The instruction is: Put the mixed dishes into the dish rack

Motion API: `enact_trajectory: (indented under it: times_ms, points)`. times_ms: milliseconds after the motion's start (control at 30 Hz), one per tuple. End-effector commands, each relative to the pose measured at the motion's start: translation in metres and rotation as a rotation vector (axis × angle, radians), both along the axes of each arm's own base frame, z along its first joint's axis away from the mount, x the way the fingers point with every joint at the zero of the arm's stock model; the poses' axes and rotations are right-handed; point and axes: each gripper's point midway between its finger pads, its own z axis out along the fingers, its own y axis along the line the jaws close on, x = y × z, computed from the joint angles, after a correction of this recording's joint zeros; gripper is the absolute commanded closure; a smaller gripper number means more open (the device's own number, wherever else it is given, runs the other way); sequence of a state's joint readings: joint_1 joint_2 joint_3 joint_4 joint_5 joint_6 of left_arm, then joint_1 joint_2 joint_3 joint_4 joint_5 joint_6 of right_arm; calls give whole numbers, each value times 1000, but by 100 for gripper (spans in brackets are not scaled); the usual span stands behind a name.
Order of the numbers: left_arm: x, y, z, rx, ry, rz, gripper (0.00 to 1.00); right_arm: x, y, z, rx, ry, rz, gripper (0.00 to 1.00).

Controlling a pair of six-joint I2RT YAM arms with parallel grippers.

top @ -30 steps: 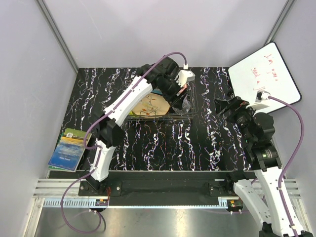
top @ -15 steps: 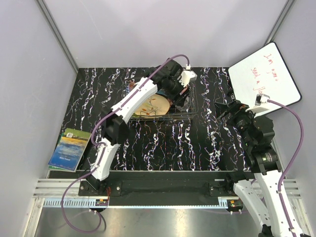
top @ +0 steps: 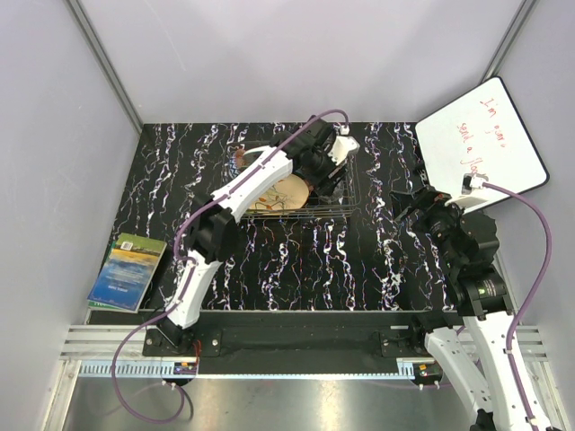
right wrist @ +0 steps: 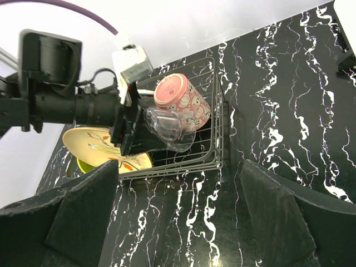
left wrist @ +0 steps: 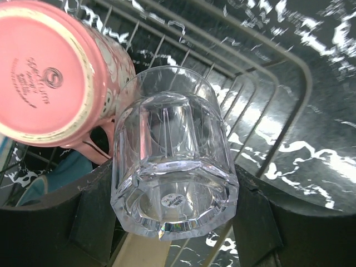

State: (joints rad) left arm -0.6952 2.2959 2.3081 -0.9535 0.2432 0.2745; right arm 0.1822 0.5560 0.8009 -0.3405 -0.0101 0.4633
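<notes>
— black marbled table (top: 296,269) over there, how's the loading going?
— looks nearly done: left gripper (left wrist: 172,214) clamps the clear glass (left wrist: 172,161) in the dish rack (right wrist: 217,133), beside the pink mug (left wrist: 50,72); right gripper (right wrist: 178,219) hangs open, empty

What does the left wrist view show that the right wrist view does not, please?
Only left wrist: the stamp under the mug and a sticker under the glass. Only right wrist: the floral plate, a lime bowl edge and the left arm. Both: the glass in the left pincer, the mug beside it, and the rack.
</notes>
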Motion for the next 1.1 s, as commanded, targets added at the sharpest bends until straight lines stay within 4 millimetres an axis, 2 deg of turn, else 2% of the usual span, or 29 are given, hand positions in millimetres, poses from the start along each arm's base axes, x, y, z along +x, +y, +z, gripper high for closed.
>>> enact_trajectory:
  times_ms: [0, 200, 233, 633, 933, 1067]
  points:
    - [6, -5, 7, 18, -94, -15, 100, 3, -3, 3, -21, -19, -11, 3]
    - [-15, -3, -10, 61, -60, -68, 100, 5, -2, 1, -17, -8, -11, 3]
    - [-19, -4, -5, 49, -59, -79, 100, 5, -2, 1, -17, -8, -11, 3]
    - [-73, -4, -6, 59, 45, -293, 100, 6, 5, -1, -3, 4, 21, 4]
    - [-121, 13, -9, 108, 167, -460, 100, 6, 6, -5, 2, 14, 25, 4]
    - [-135, 17, -9, 133, 190, -507, 100, 5, 7, -7, 4, 19, 30, 4]
